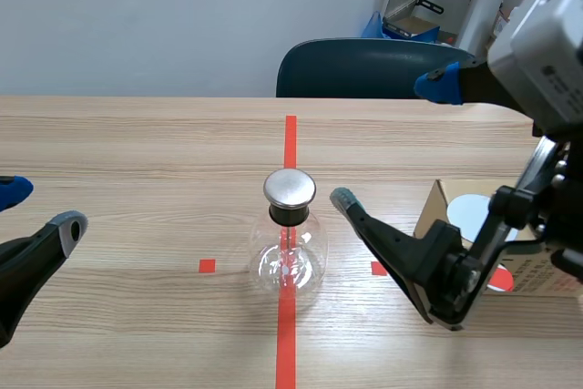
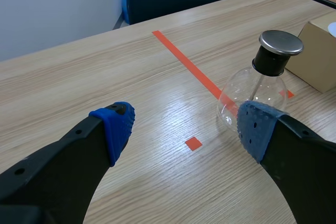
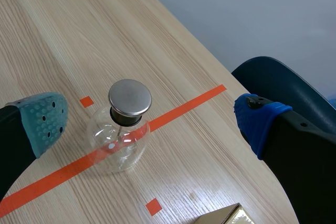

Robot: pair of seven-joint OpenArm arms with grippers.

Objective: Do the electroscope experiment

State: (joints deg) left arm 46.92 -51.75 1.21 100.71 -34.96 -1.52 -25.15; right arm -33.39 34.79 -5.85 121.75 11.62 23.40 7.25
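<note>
The left gripper lies low at 9 o'clock of the electroscope flask, well apart, fingers part open and gripping nothing. The right gripper is raised and tilted at 2 o'clock, spread wide and empty. Its lower pad is near the metal cap. The electroscope flask stands upright on the centre tape line. A cardboard box sits at 3 o'clock; its print is unreadable.

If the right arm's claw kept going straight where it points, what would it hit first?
Probably the electroscope flask, its metal cap first. It stands ahead of the right gripper, between its open fingers, with nothing in between. Depth is unclear, so it might pass just above.
</note>
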